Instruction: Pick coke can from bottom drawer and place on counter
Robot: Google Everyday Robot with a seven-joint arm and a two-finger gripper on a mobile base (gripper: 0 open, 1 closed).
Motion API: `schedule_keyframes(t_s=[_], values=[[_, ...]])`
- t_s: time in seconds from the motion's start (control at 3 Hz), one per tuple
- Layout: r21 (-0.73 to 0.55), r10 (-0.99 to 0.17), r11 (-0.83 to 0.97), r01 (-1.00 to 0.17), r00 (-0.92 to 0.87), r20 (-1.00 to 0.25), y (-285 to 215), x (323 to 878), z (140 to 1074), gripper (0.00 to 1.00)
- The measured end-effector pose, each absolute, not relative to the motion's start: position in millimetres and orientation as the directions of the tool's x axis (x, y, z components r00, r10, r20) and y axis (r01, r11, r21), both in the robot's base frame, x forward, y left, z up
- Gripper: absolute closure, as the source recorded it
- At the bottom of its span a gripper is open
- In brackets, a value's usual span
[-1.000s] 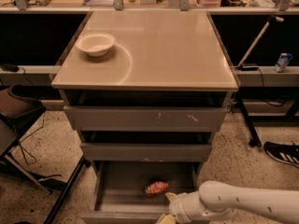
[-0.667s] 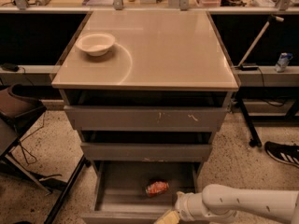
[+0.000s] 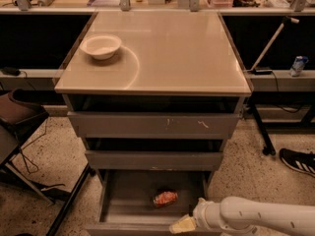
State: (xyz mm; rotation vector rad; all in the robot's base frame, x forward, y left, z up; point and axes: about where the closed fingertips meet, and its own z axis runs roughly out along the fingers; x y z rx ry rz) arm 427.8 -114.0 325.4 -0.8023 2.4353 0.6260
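Observation:
The coke can (image 3: pixel 165 198) lies on its side, red and shiny, on the grey floor of the open bottom drawer (image 3: pixel 123 205). My white arm comes in from the lower right, and my gripper (image 3: pixel 183 225) hangs over the drawer's front edge, a little right of and nearer than the can, not touching it. The beige counter (image 3: pixel 172 53) tops the cabinet above.
A white bowl (image 3: pixel 101 46) stands on the counter's left side. The two upper drawers (image 3: pixel 152 124) stick out slightly. A chair (image 3: pixel 19 117) and black legs stand at left, a stand pole (image 3: pixel 266 53) and a shoe (image 3: pixel 298 161) at right.
My arm and gripper have slid slightly right and down along the drawer's front edge. The can has not moved.

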Motion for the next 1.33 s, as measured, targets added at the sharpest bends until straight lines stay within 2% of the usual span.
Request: schedule_keyframes(t_s=[0.33,0.67,1.0,1.33], values=[[0.3,-0.418,0.698,-0.651,-0.71,-0.567,-94,445,299,0.0],[0.33,-0.425,0.676,-0.659,-0.714,-0.557,-56,489,266,0.0],[0.285,-0.417,0.693,-0.662,-0.69,-0.591,-36,534,258,0.0],[0.273,-0.414,0.7,-0.66,-0.687,-0.597,-37,540,259,0.0]])
